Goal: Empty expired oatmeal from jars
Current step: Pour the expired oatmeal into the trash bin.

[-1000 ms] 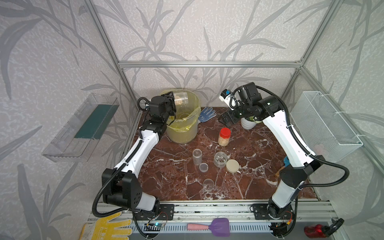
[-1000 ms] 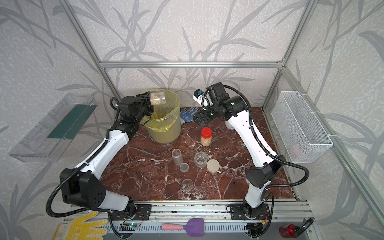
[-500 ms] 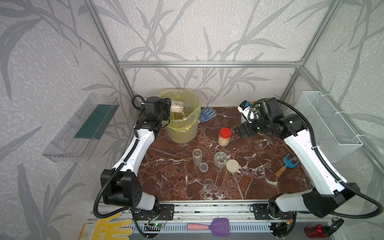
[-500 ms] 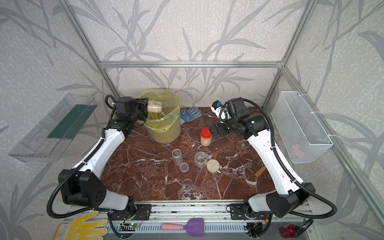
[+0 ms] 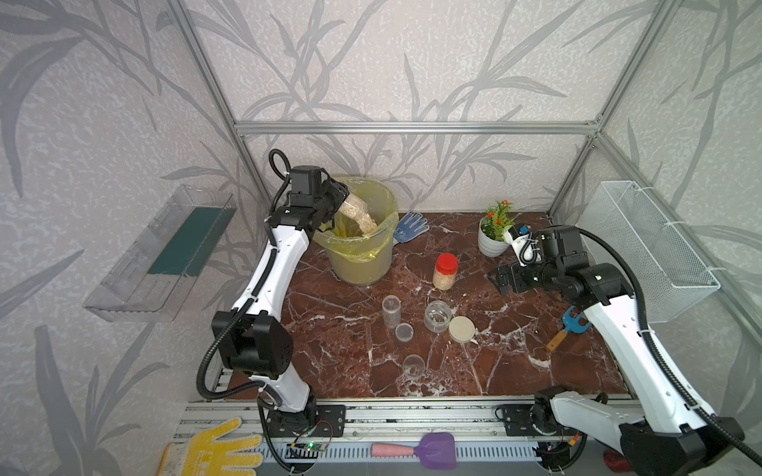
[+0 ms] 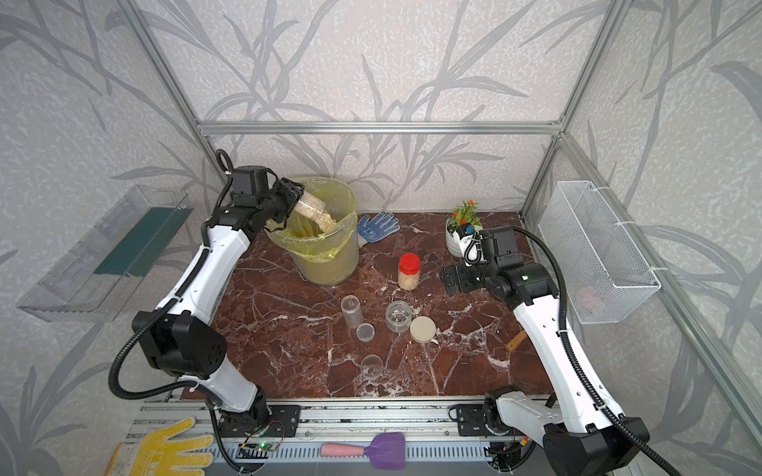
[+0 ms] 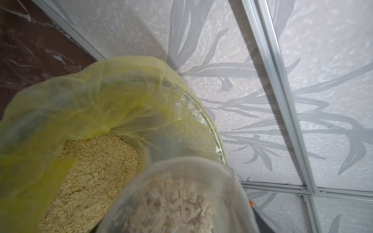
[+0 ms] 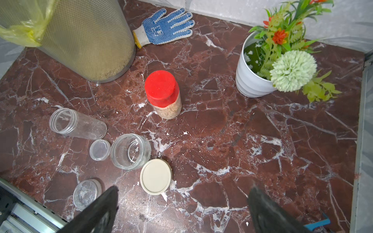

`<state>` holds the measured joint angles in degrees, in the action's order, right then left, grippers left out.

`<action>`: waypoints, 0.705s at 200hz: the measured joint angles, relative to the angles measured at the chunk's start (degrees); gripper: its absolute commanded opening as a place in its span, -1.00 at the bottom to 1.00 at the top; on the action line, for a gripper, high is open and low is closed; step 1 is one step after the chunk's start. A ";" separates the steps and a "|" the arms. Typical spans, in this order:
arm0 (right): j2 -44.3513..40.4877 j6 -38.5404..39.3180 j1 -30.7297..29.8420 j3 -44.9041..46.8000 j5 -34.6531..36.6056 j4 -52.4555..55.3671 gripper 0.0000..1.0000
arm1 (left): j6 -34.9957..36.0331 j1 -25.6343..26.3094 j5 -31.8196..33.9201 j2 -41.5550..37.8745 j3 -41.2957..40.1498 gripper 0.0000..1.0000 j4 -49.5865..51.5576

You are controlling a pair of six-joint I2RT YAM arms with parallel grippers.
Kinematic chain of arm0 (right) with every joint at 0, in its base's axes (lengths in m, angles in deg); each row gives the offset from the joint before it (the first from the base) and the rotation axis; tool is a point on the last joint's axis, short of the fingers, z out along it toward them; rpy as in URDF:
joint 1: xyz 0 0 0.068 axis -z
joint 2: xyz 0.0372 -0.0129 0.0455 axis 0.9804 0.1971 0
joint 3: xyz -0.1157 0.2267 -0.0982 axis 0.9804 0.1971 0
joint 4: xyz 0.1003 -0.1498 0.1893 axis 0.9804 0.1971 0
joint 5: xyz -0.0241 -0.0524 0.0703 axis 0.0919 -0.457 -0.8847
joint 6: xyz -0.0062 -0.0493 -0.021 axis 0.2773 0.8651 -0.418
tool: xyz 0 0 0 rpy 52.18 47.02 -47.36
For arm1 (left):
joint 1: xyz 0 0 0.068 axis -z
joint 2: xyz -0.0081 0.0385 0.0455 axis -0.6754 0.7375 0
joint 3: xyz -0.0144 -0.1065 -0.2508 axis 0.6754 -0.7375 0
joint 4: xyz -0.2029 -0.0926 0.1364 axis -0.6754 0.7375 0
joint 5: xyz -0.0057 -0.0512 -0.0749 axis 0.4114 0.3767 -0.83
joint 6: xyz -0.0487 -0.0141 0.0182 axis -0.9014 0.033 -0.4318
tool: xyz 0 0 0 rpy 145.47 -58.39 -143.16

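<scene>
My left gripper (image 5: pixel 340 198) is shut on a slim clear jar (image 5: pixel 358 214), tilted mouth-down over the yellow-lined bucket (image 5: pixel 363 263). Oatmeal (image 7: pixel 171 201) fills the jar's mouth, and more oatmeal (image 7: pixel 96 173) lies in the liner. A red-capped jar (image 5: pixel 445 271) with oatmeal stands upright mid-table. My right gripper (image 5: pixel 501 280) hangs open to its right, with nothing between its fingers (image 8: pixel 109 201). An empty slim jar (image 5: pixel 391 311) and an empty squat jar (image 5: pixel 438 316) stand lidless nearer the front.
A beige lid (image 5: pixel 462 329) and two clear lids (image 5: pixel 403 331) (image 5: pixel 413 366) lie by the empty jars. A white flower pot (image 5: pixel 492 243) stands at the back right, a blue glove (image 5: pixel 410 226) beside the bucket, and a blue-headed tool (image 5: pixel 571 325) under my right arm.
My right arm has swung from the back centre out to the right and lower, still open. My left gripper has tipped its jar further down into the bucket.
</scene>
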<state>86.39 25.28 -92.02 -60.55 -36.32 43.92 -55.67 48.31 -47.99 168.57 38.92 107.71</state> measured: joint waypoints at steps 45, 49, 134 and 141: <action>-2.62 -4.22 2.80 4.00 -1.03 -4.94 0.98 | 10.56 1.66 3.10 3.96 5.42 -0.94 6.67; -2.95 -4.57 2.95 4.50 -1.14 -5.33 0.98 | 11.52 1.77 3.28 4.04 5.44 -0.95 6.82; -5.99 -9.55 3.21 8.90 -3.56 -12.39 0.98 | 33.99 11.45 20.79 7.58 13.05 -0.99 9.22; -6.12 -9.64 3.21 9.20 -3.65 -12.74 0.99 | 35.58 12.52 22.43 7.61 13.05 -1.00 9.35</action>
<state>80.27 15.64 -88.81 -51.35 -39.97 31.18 -20.09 60.83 -25.56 176.18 51.97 117.07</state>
